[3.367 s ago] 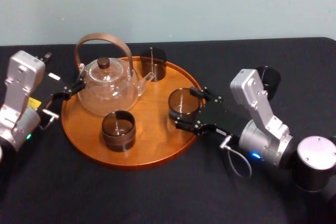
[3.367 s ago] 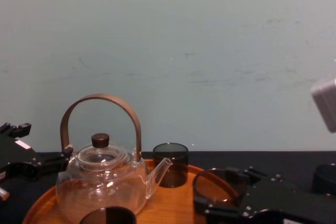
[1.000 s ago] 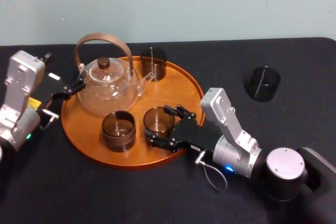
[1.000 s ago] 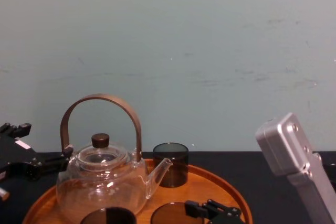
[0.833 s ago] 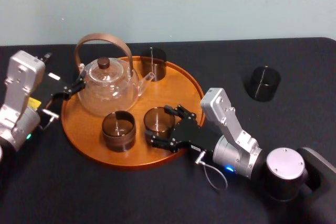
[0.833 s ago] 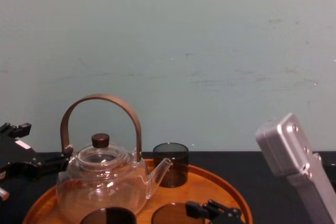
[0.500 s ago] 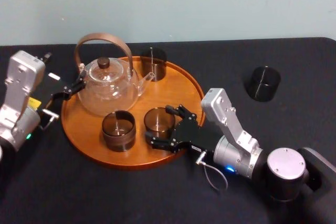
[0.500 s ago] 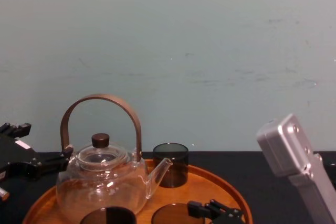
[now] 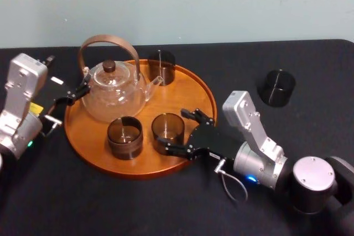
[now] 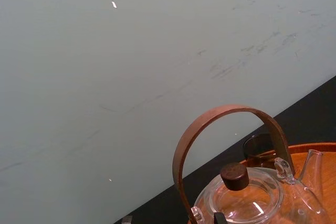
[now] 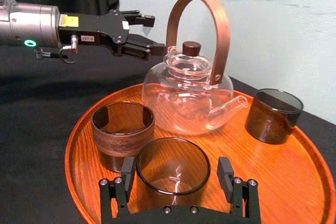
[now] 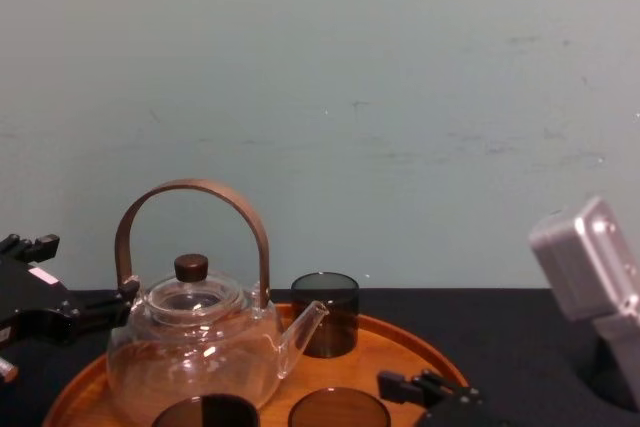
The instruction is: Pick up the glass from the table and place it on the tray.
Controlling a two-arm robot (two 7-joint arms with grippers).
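Now | tray: 3 glasses, 1 teapot | table: 1 glass

A small white label on the black left gripper, at nine o'clock of the round orange-brown wooden tray, reads roughly "167-4".

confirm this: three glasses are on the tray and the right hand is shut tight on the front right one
Not quite: the right hand is open, not shut. The right wrist view shows gaps between its fingers and that glass. Three glasses do stand on the tray.
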